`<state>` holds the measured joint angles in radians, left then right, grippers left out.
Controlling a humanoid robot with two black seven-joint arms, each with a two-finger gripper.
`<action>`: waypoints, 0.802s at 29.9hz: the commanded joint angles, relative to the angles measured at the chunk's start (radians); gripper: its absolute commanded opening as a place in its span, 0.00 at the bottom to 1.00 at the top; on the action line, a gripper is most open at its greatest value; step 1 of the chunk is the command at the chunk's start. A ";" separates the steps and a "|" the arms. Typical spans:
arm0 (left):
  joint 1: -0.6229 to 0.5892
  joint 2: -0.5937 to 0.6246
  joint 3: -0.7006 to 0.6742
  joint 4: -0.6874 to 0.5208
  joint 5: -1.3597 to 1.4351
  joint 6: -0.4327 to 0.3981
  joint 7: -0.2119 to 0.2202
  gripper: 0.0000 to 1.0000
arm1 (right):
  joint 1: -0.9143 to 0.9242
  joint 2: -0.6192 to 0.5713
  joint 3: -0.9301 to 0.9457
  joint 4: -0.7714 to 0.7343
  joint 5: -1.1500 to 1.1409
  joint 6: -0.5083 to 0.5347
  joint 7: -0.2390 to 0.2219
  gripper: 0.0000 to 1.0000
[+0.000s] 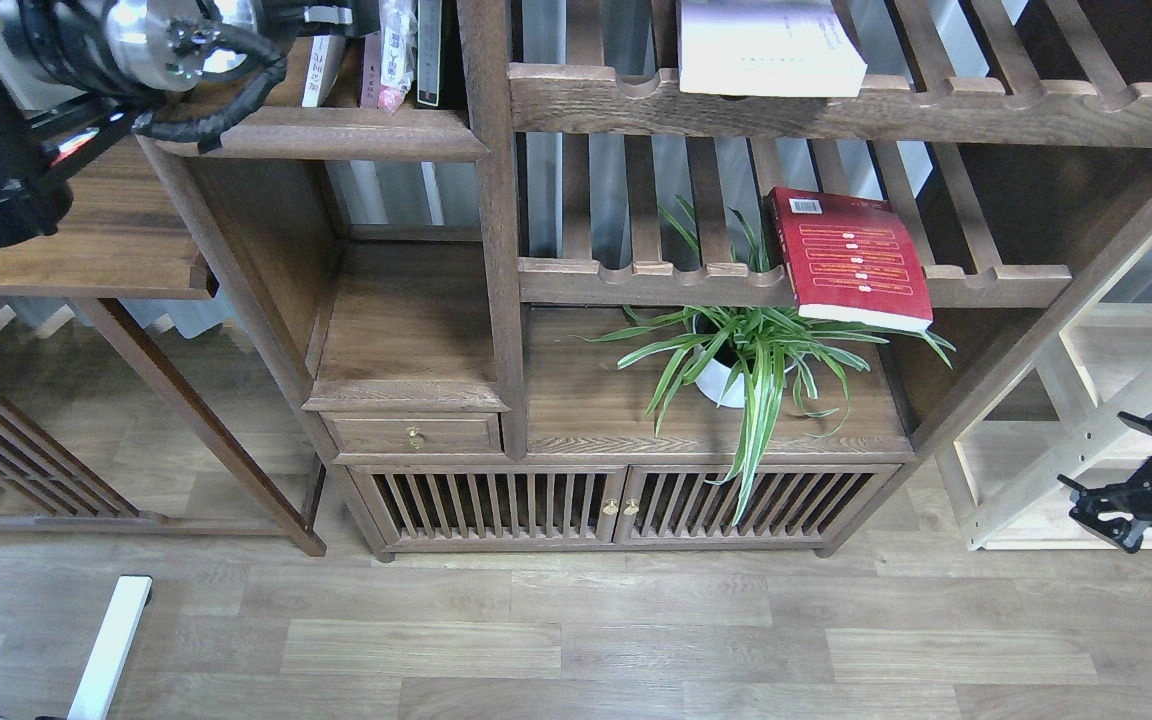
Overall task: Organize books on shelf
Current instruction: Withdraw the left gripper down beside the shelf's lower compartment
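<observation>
Red book (851,258) overhangs the slatted rack's front rail (656,281), above the plant (751,355).

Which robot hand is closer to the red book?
Right, as far as one view shows. The right gripper hangs below and right of the red book; the left gripper is far off at the top-left shelf.

The red book (852,258) carries yellow text bands and a white barcode patch; the pale book (769,47) is white-lavender. The shelf (336,133) is dark brown, the plant (751,350) striped green and white in a white pot (719,386), the floor (576,640) grey-brown planks.
</observation>
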<state>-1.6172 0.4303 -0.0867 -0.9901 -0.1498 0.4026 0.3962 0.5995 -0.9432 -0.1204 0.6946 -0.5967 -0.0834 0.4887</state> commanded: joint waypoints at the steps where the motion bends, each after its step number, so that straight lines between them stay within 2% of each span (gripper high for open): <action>1: 0.000 0.031 0.001 -0.045 0.004 -0.005 0.000 0.83 | -0.001 0.000 0.001 -0.001 0.000 -0.001 0.000 0.91; 12: -0.006 0.143 0.008 -0.209 0.003 -0.008 0.004 0.83 | -0.001 0.001 -0.001 0.000 0.000 -0.001 0.000 0.91; 24: 0.010 0.387 0.039 -0.514 0.001 -0.022 0.016 0.83 | -0.003 0.007 -0.004 0.000 0.000 0.001 0.000 0.91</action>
<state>-1.6145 0.7607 -0.0610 -1.4335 -0.1487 0.3862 0.4126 0.5968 -0.9372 -0.1243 0.6950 -0.5967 -0.0827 0.4887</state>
